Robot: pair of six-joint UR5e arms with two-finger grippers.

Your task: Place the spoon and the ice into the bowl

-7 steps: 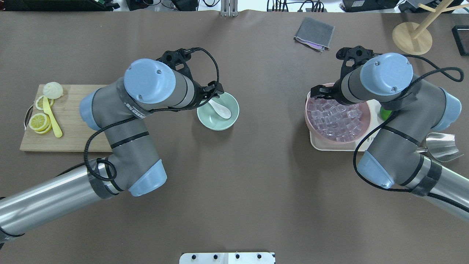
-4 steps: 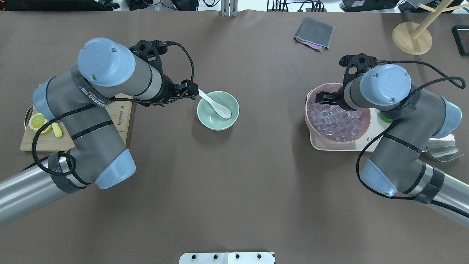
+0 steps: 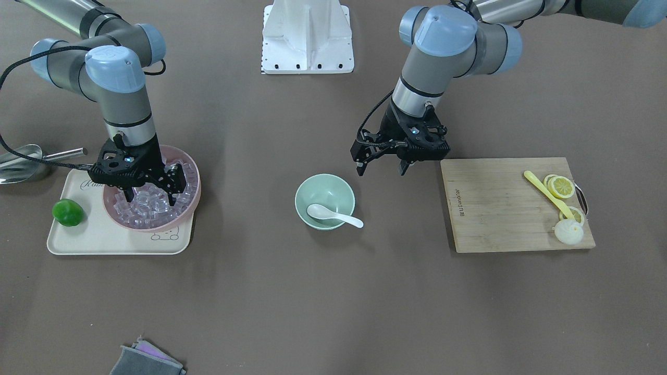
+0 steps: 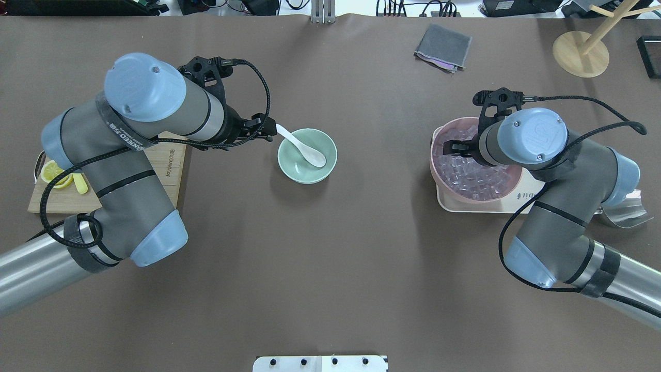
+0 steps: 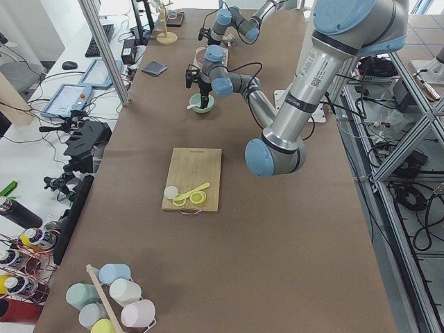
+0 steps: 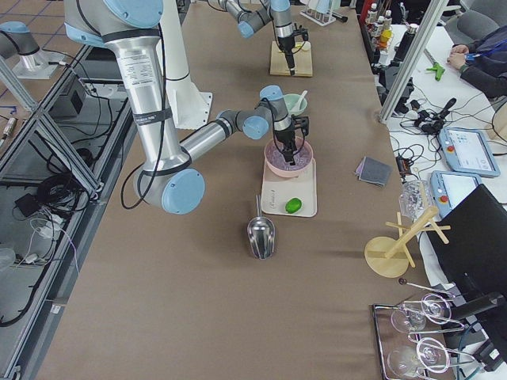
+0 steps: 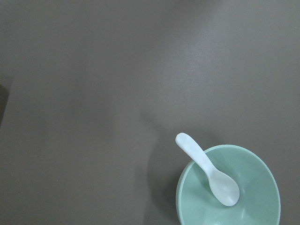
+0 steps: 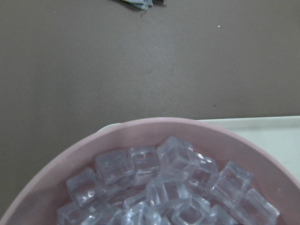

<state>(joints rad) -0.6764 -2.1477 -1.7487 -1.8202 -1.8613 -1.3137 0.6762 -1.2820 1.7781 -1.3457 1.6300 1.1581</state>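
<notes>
The white spoon (image 3: 333, 214) lies in the mint-green bowl (image 3: 302, 194) with its handle over the rim; it also shows in the overhead view (image 4: 305, 149) and the left wrist view (image 7: 208, 171). My left gripper (image 3: 381, 167) is open and empty, raised beside the bowl (image 4: 302, 171) on the cutting-board side. My right gripper (image 3: 151, 194) is open, with its fingers down among the ice cubes (image 3: 151, 208) in the pink bowl (image 3: 194, 200). The right wrist view shows the ice (image 8: 173, 187) close up, with no fingers in it.
The pink bowl stands on a cream tray (image 3: 104, 240) with a green lime (image 3: 68, 212). A metal scoop (image 3: 21, 161) lies beside the tray. A cutting board (image 3: 495, 208) holds a yellow spoon (image 3: 547, 194), lemon slices and a bun. A grey cloth (image 4: 443, 46) lies at the far edge.
My left gripper has drawn back from the mint-green bowl, leaving the spoon in it. My right gripper has moved a little lower over the pink bowl.
</notes>
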